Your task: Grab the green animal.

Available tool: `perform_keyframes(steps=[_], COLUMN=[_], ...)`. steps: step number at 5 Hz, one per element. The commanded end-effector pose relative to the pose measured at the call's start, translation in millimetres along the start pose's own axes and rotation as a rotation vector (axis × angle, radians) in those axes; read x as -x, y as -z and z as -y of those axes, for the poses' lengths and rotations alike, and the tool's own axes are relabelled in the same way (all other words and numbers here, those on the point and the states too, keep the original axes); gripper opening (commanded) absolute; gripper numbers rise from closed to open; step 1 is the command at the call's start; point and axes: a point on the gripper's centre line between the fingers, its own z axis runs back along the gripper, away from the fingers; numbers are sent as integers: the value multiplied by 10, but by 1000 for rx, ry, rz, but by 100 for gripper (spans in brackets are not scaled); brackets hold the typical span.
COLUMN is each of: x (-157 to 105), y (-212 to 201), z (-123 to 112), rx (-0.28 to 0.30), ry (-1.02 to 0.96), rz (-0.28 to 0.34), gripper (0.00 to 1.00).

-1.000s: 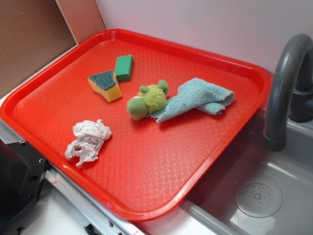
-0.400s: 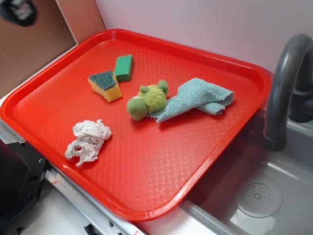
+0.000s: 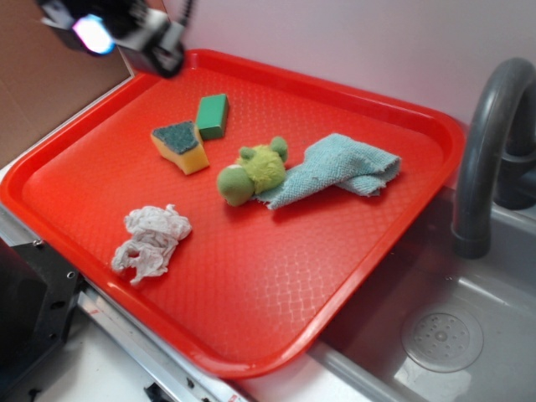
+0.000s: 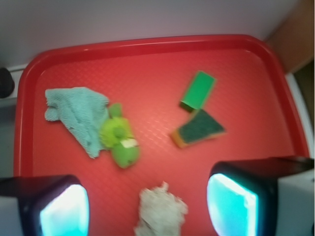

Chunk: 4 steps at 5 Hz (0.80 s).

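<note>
The green animal [image 3: 251, 173], a fuzzy yellow-green plush with a darker olive head, lies near the middle of the red tray [image 3: 335, 276]; its back touches a light blue cloth [image 3: 339, 170]. From the wrist it appears as the green animal [image 4: 119, 140] left of centre. My gripper [image 3: 117, 33] hovers high over the tray's far-left corner, blurred, well away from the toy. In the wrist view the gripper [image 4: 147, 209] is open, its two glowing pads wide apart with nothing between them.
A yellow sponge with a green top [image 3: 180, 145] and a green block [image 3: 213, 115] lie left of the toy. A crumpled white tissue [image 3: 151, 239] sits near the tray's front-left. A sink [image 3: 452, 335] with a grey faucet [image 3: 490, 151] is to the right.
The gripper has come into view at the top left and moved right and down toward the tray's far corner. Objects on the tray have not moved.
</note>
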Motion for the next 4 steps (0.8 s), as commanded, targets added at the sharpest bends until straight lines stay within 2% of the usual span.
perform_keyframes(steps=[1,2,3,4], x=[-291,-380,-404,-340], y=[549,844,1098,1229], z=[325,273,185,180], rx=[76,75,46,43], ry=[30,38,38,57], rz=[-9,-47,-90,-128], gripper=[100,100,100,100])
